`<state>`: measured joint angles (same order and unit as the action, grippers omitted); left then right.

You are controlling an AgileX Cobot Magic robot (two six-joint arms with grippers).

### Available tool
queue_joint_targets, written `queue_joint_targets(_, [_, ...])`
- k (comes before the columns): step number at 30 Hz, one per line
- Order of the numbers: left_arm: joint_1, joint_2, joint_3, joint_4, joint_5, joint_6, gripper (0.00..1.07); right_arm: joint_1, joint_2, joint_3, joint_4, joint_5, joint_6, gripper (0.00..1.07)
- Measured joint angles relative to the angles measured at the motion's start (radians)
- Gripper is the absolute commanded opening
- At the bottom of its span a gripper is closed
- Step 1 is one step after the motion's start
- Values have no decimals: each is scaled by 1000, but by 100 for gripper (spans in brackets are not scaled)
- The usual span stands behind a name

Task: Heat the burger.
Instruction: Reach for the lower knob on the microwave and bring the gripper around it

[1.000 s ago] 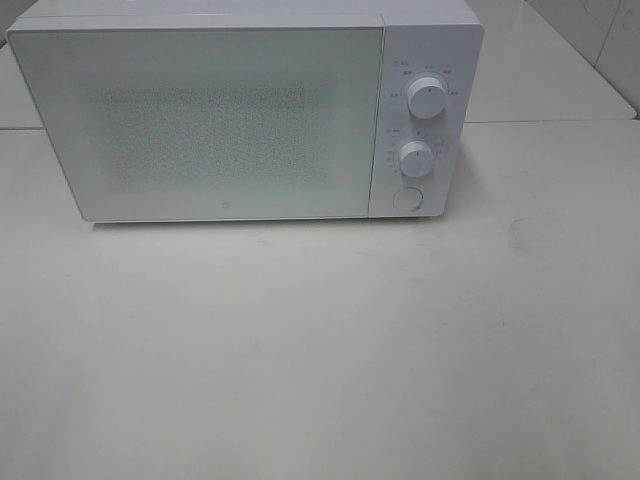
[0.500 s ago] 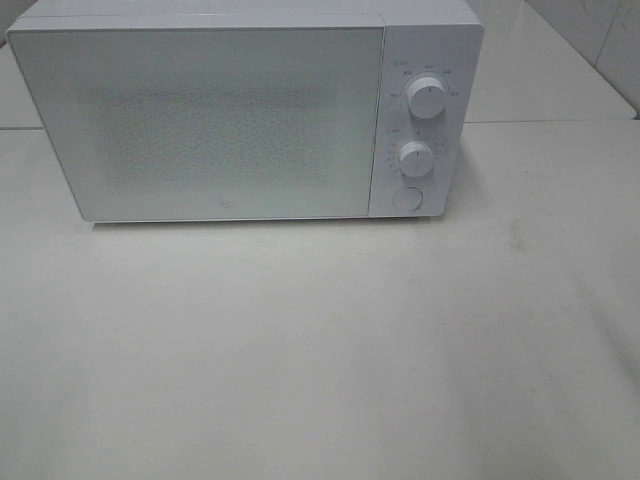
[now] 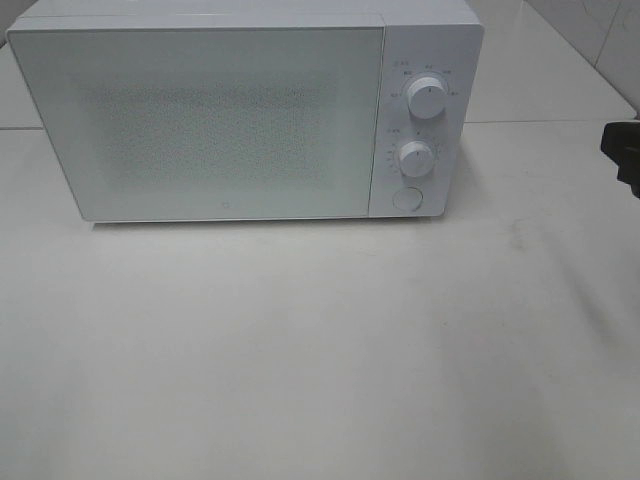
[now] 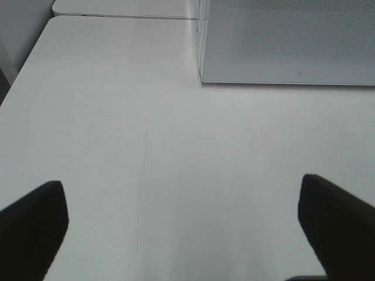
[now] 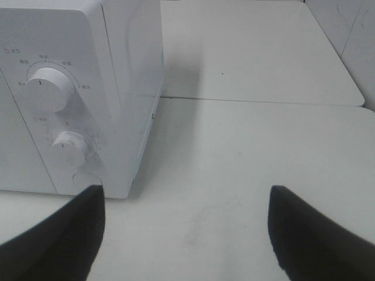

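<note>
- Whereas the high view showed no arm a second ago, a dark piece of my right arm [image 3: 622, 152] now pokes in at its right edge, well apart from the microwave [image 3: 230, 120].
- I take that as the start of a reach toward the control side, where two knobs, upper [image 3: 427, 98] and lower [image 3: 414, 158], sit above a round button [image 3: 406, 198].
- My right gripper [image 5: 186, 196] has its fingers spread wide with nothing between them, and it faces the knob panel and the bare table beyond.
- My left gripper [image 4: 181, 182] is likewise spread and empty, and it hovers low over the table [image 3: 320, 360] near the front left corner of the microwave.
- No view shows the burger: the door [image 3: 200, 120] is shut and its speckled window hides the inside, so I cannot tell whether it is in there.
- If it is not, opening the door comes first.
- White, matte tabletop with faint scuffs; a seam [image 3: 550, 122] joins a second slab behind, and pale wall tiles [image 3: 600, 40] close off the far right.
</note>
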<state>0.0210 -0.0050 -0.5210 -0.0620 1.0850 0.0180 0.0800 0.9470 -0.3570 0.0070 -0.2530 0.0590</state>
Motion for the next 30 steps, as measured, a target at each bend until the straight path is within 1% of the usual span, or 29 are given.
queue_joint_targets(1, [0, 0, 0, 0, 0, 0, 100, 0, 40, 20, 3, -79, -10, 75])
queue_joint_targets(2, [0, 0, 0, 0, 0, 0, 100, 0, 40, 20, 3, -79, -10, 75])
queue_joint_targets(4, [0, 0, 0, 0, 0, 0, 100, 0, 96, 56, 39, -192, -32, 75])
queue_joint_targets(5, [0, 0, 0, 0, 0, 0, 100, 0, 96, 56, 39, -192, -32, 75])
queue_joint_targets(6, [0, 0, 0, 0, 0, 0, 100, 0, 116, 68, 60, -231, -46, 75])
queue_joint_targets(7, [0, 0, 0, 0, 0, 0, 100, 0, 153, 91, 108, -314, -80, 75])
queue_joint_targets(8, [0, 0, 0, 0, 0, 0, 100, 0, 153, 91, 108, -314, -80, 75])
queue_joint_targets(10, [0, 0, 0, 0, 0, 0, 100, 2, 203, 125, 179, -425, -119, 76])
queue_joint_targets(11, [0, 0, 0, 0, 0, 0, 100, 2, 203, 125, 179, -425, -119, 76])
queue_joint_targets(12, [0, 0, 0, 0, 0, 0, 100, 26, 236, 141, 232, -486, -134, 76])
queue_joint_targets(13, [0, 0, 0, 0, 0, 0, 100, 46, 252, 146, 255, -516, -148, 76])
queue_joint_targets(14, [0, 0, 0, 0, 0, 0, 100, 46, 252, 146, 255, -516, -148, 76])
queue_joint_targets(15, [0, 0, 0, 0, 0, 0, 100, 93, 285, 152, 301, -564, -179, 76])
queue_joint_targets(16, [0, 0, 0, 0, 0, 0, 100, 93, 285, 152, 301, -564, -179, 76])
queue_joint_targets(17, [0, 0, 0, 0, 0, 0, 100, 124, 305, 153, 331, -589, -199, 76])
queue_joint_targets(18, [0, 0, 0, 0, 0, 0, 100, 186, 344, 153, 391, -636, -237, 76])
queue_joint_targets(19, [0, 0, 0, 0, 0, 0, 100, 186, 344, 153, 391, -636, -237, 76])
queue_joint_targets(20, [0, 0, 0, 0, 0, 0, 100, 262, 382, 153, 462, -688, -273, 76])
queue_joint_targets(21, [0, 0, 0, 0, 0, 0, 100, 294, 403, 153, 490, -714, -288, 76])
queue_joint_targets(22, [0, 0, 0, 0, 0, 0, 100, 294, 403, 153, 490, -714, -288, 76])
queue_joint_targets(23, [0, 0, 0, 0, 0, 0, 100, 375, 443, 154, 561, -780, -316, 76])
queue_joint_targets(24, [0, 0, 0, 0, 0, 0, 100, 375, 443, 154, 561, -780, -316, 76])
queue_joint_targets(25, [0, 0, 0, 0, 0, 0, 100, 407, 458, 154, 588, -813, -325, 76])
queue_joint_targets(26, [0, 0, 0, 0, 0, 0, 100, 483, 492, 154, 654, -874, -342, 76])
queue_joint_targets(27, [0, 0, 0, 0, 0, 0, 100, 483, 492, 154, 654, -874, -342, 76])
queue_joint_targets(28, [0, 0, 0, 0, 0, 0, 100, 556, 529, 153, 724, -927, -349, 76])
queue_joint_targets(29, [0, 0, 0, 0, 0, 0, 100, 582, 546, 151, 753, -936, -353, 76])
queue_joint_targets(30, [0, 0, 0, 0, 0, 0, 100, 582, 546, 151, 753, -936, -353, 76])
